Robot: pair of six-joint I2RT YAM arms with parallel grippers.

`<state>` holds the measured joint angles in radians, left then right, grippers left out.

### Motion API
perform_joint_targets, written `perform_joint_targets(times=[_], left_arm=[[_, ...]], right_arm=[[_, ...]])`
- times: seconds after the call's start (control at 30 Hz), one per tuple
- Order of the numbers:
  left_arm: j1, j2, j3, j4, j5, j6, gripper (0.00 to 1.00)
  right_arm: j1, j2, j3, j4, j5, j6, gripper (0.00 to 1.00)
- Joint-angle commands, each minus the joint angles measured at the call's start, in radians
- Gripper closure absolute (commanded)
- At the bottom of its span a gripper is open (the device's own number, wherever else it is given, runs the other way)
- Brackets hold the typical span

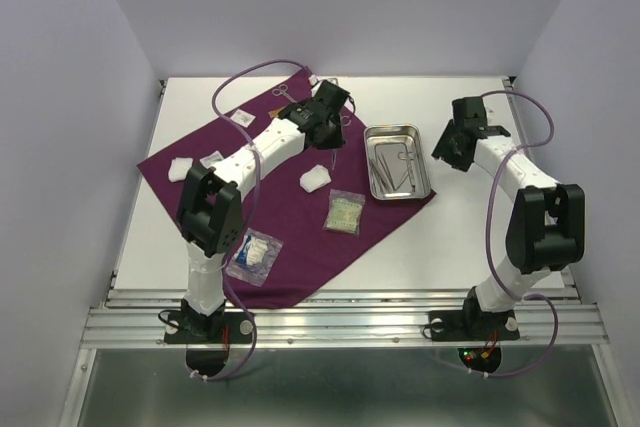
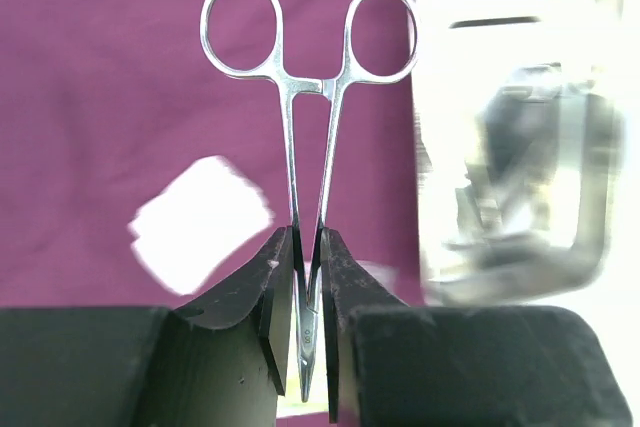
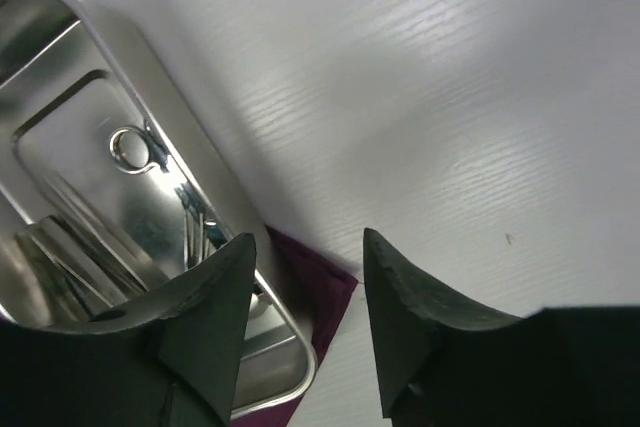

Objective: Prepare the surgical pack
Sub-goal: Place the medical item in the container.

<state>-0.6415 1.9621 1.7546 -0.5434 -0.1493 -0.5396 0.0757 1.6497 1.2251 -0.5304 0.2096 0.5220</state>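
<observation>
The left jaws are clamped on the blade end of the scissors (image 2: 303, 85), whose long axis runs straight out from them, finger rings farthest away, above the purple cloth (image 2: 100, 97). The tray (image 2: 440, 277) lies just to their right, its long side roughly parallel to the scissors, so a short sideways carry looks due. The right jaws hang parted and empty over the desk (image 3: 480, 97) beside the tray's far rim. The right wrist view shows a ringed tool (image 3: 130, 147) in the tray, blurred in the left wrist view; only the overhead view shows all the packets (image 1: 346, 212).
</observation>
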Motion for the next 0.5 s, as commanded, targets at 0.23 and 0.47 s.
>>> perform_joint_targets(times=[0.23,0.47], left_arm=[[-0.092,0.099,0.215,0.0,0.1,-0.086,1.0],[-0.136,0.162,0.252,0.033,0.145,-0.131,1.0]], right_arm=[[-0.013,0.096,0.045,0.053,-0.021,0.012,0.76],[-0.013,0.144,0.06,0.073,-0.098,0.006,0.76]])
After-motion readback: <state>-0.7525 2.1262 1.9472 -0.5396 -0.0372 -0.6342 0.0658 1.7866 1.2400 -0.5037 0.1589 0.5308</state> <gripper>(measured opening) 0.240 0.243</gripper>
